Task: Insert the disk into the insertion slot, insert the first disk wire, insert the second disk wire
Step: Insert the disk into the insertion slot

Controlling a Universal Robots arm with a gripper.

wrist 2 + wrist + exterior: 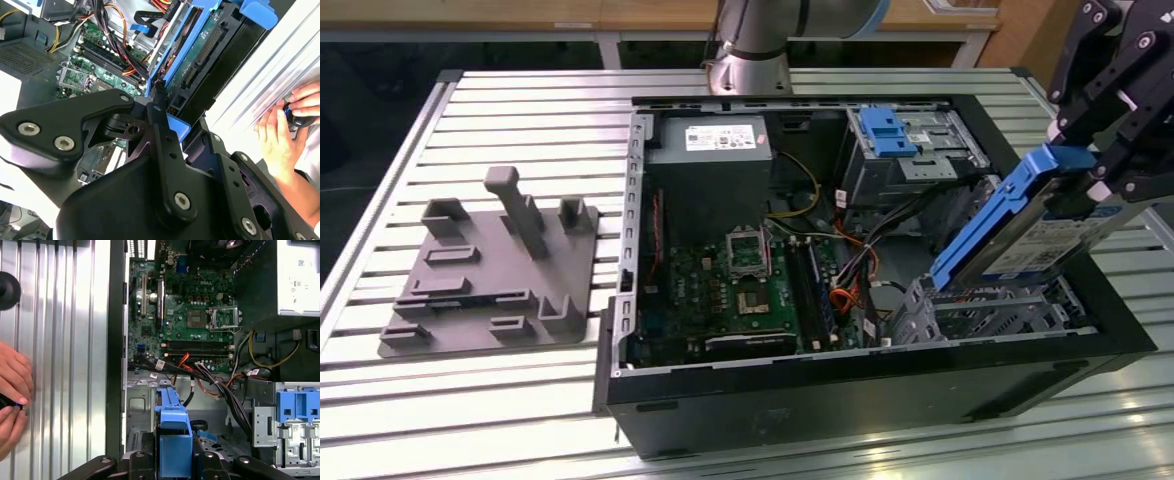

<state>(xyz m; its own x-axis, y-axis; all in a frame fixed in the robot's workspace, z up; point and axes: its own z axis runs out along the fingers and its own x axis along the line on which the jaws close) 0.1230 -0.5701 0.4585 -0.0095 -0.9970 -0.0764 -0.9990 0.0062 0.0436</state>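
**Q:** Where is the disk now?

**A:** The end effector [1091, 185] is clamped on the upper end of the disk [1021, 230]. The disk leans steeply, with its lower edge at the mouth of the insertion slot [987, 310]. The slot sits inside the open computer case [854, 400] on the desk [520, 400].

**Q:** How much is done?

**A:** Little, I judge. The disk is not seated, and most of it stands above the cage. The wires [854, 268] lie loose near the cage, so neither connection appears made.

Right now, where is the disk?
On the exterior view's right, the disk is tilted in the gripper, its lower end at the top of the insertion slot inside the computer case.
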